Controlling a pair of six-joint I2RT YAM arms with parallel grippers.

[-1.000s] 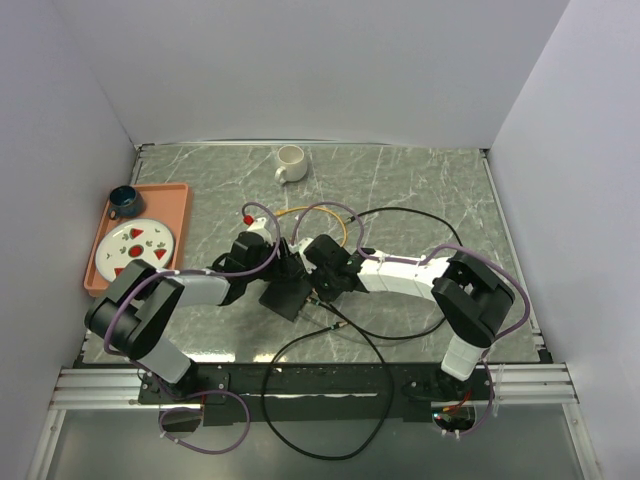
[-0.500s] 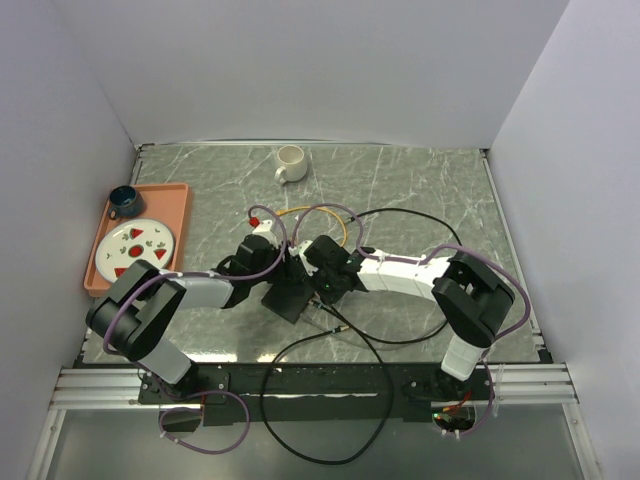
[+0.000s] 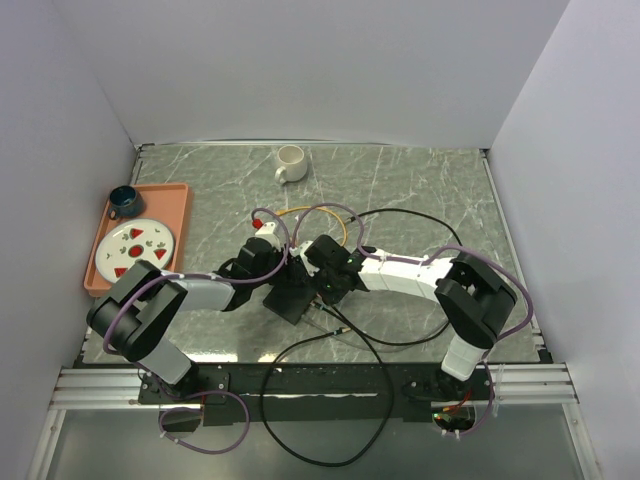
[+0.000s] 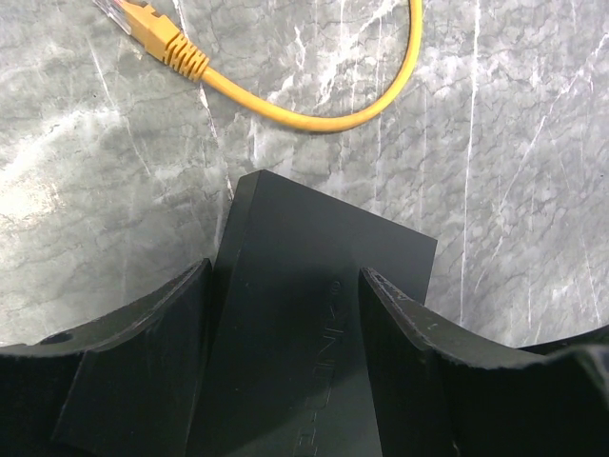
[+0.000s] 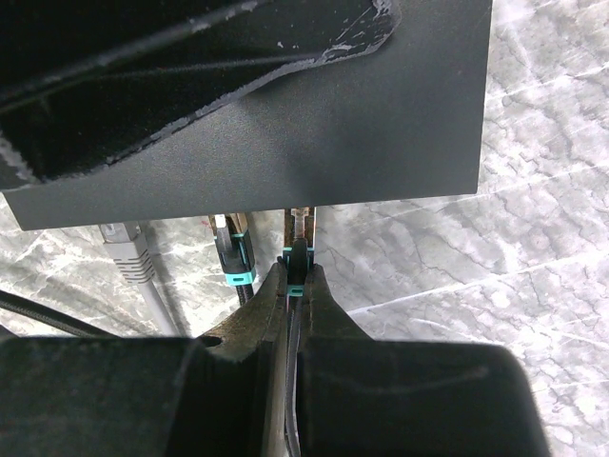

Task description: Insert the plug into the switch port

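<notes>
Ok, the right gripper point(image 5: 298, 276) is pinching the black cable plug with the teal band point(image 5: 302, 228), fingers together around it. In the right wrist view the plug nose is sitting right at the near narrow edge of the flat matte-black rectangular box point(image 5: 381, 114), pointing at 12 o'clock. The switch port is hiding in that edge, so I can't tell whether the nose is going in at all.

The left gripper point(image 4: 285, 276) is straddling the same box from the opposite end. Its fingers point(image 4: 143, 352) are still open and closing, not yet clamping it on the grey marble worktop point(image 4: 533, 143).

Risks, my read:
- Any tilt while pushing is risking the nose catching the port lip and bending the latch.
- A second teal-banded black plug point(image 5: 232, 255) is sitting just beside at 9 o'clock, with a grey plug point(image 5: 124, 246) further out. The left finger is running close and could be snagging the nearer one.
- If the left clamp is slipping, the box is going to skid or pivot away instead of taking the plug.
- Loose black cables point(image 3: 400, 335) are looping near both arms, and drag could be twisting the plug.

Writing: raised lettering is showing on the box top in the left wrist view, too dark to read. No brand is reading anywhere.
</notes>
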